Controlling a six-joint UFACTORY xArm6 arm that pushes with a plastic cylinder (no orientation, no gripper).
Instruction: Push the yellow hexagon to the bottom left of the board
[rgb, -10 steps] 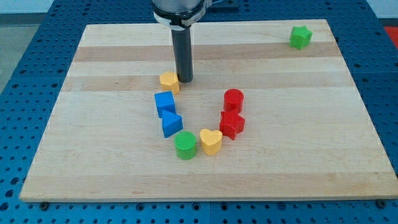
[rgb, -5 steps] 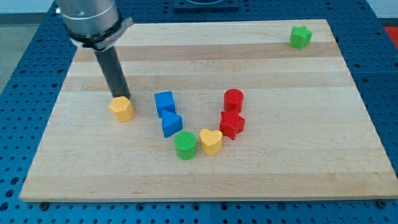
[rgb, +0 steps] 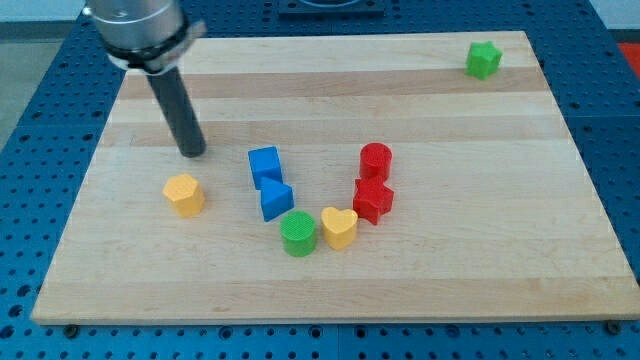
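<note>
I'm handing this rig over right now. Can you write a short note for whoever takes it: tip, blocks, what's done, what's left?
My tip is on the board, just above and slightly right of the yellow hexagon, with a gap between them.
The hexagon sits left of the blue blocks, in the board's left half, about mid-height.
Done: the hexagon has been pushed left and somewhat down; it is not in the corner.
Left: push it down and left to the bottom left corner; the path looks free of blocks.
</note>
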